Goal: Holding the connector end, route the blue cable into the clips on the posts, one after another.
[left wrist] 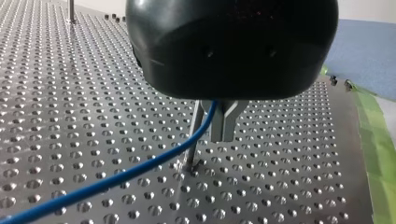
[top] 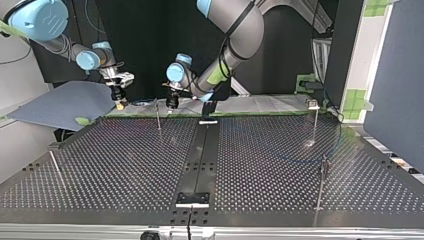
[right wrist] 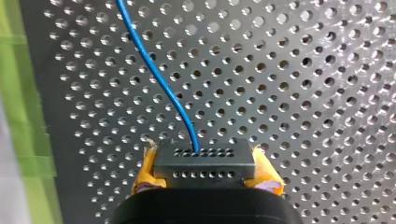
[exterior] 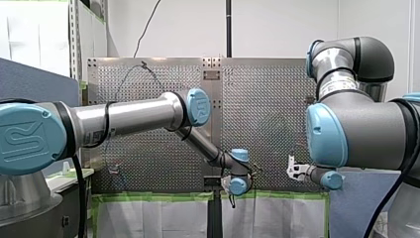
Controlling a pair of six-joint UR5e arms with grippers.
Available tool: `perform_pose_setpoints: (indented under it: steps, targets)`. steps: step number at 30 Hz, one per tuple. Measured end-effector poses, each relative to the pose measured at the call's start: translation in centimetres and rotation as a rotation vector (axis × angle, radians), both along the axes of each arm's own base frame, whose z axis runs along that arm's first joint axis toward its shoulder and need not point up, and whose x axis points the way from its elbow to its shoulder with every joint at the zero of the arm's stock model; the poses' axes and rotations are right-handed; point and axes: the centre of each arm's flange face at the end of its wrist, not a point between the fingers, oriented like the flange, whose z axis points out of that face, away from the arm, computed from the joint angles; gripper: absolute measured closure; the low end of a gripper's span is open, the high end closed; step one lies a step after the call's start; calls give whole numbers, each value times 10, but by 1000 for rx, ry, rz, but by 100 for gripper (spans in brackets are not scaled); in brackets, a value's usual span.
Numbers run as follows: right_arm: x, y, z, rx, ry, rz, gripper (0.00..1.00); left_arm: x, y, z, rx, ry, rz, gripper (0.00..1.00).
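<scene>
In the right wrist view, my right gripper (right wrist: 204, 156) is shut on a black connector block (right wrist: 204, 167), with a yellow pad (right wrist: 145, 170) on each side. The blue cable (right wrist: 159, 79) leaves the block and runs ahead over the perforated plate. In the left wrist view, my left gripper (left wrist: 222, 135) has its metal fingers shut on the blue cable (left wrist: 116, 177), right beside a thin post (left wrist: 192, 140). From there the cable trails away low over the plate. In the top view, both grippers hang at the far edge: my right gripper (top: 119, 99) and my left gripper (top: 172, 102), near a post (top: 158, 115).
More thin posts stand on the perforated table: one at the top view's far right (top: 316, 120), one at the near right (top: 322, 180), one leaning at the near left (top: 55, 167). Green tape (right wrist: 28, 116) lines the table edge, and a grey-blue board (top: 65, 105) lies past it.
</scene>
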Motion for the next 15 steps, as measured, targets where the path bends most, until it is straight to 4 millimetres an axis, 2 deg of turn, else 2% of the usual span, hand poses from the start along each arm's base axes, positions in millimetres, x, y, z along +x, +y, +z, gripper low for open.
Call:
perform_pose_setpoints:
  steps: [8,15]
  targets:
    - [2,-19,11,-29,-6,-3,100,14,4,8,-5,-13,13,100]
    - [2,-28,13,-43,-17,-3,100,31,1,30,-21,-38,33,100]
